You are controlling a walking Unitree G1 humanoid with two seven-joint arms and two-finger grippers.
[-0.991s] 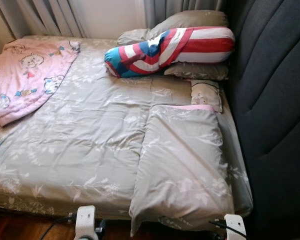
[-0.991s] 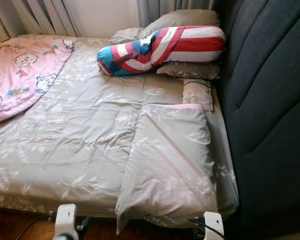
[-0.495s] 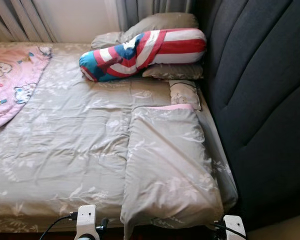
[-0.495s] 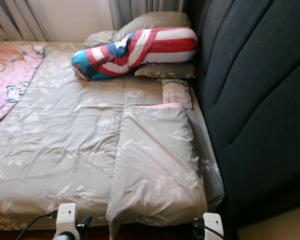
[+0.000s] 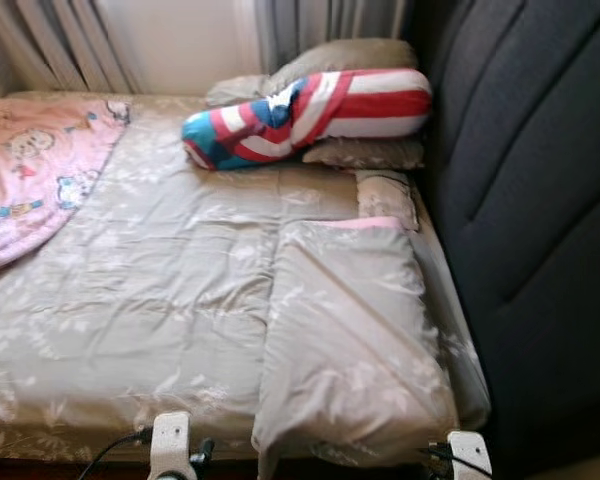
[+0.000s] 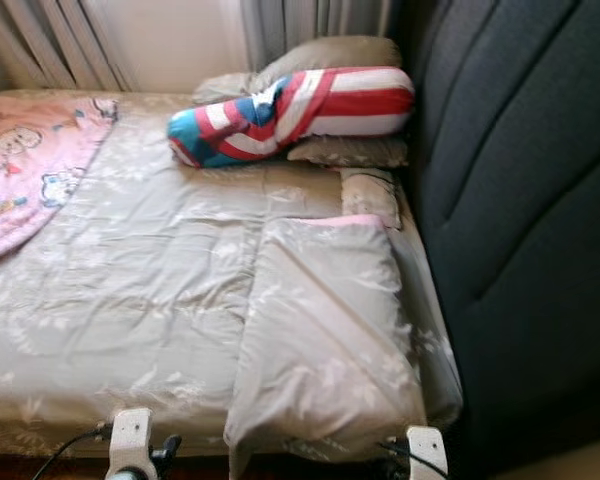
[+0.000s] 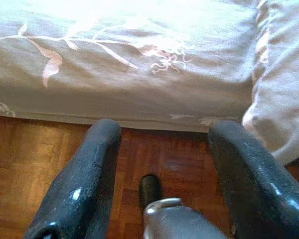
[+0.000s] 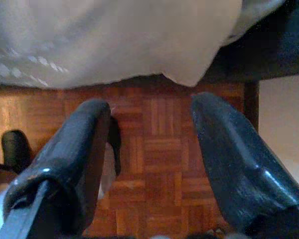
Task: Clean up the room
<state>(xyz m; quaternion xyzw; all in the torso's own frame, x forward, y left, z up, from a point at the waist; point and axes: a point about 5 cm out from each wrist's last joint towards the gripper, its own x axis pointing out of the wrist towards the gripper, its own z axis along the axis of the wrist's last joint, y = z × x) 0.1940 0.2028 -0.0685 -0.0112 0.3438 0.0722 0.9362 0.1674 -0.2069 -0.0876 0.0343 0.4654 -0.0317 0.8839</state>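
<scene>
We see our left gripper [image 7: 162,144] with its two black fingers [image 7: 82,189] spread apart above the parquet floor [image 7: 35,164]. Ahead at twelve o'clock hangs the leaf-printed grey bedsheet [image 7: 114,64]; at two o'clock a folded quilt corner [image 7: 281,89] droops over the bed's edge.

Beige bed sheet [image 5: 170,270] with pale leaf print; red, white and blue striped bolster [image 5: 310,115]; pink cartoon-print blanket [image 5: 30,175]; dark grey headboard [image 5: 530,200]; reddish-brown parquet floor [image 8: 159,164]; glossy black fingers [image 7: 84,184]
</scene>
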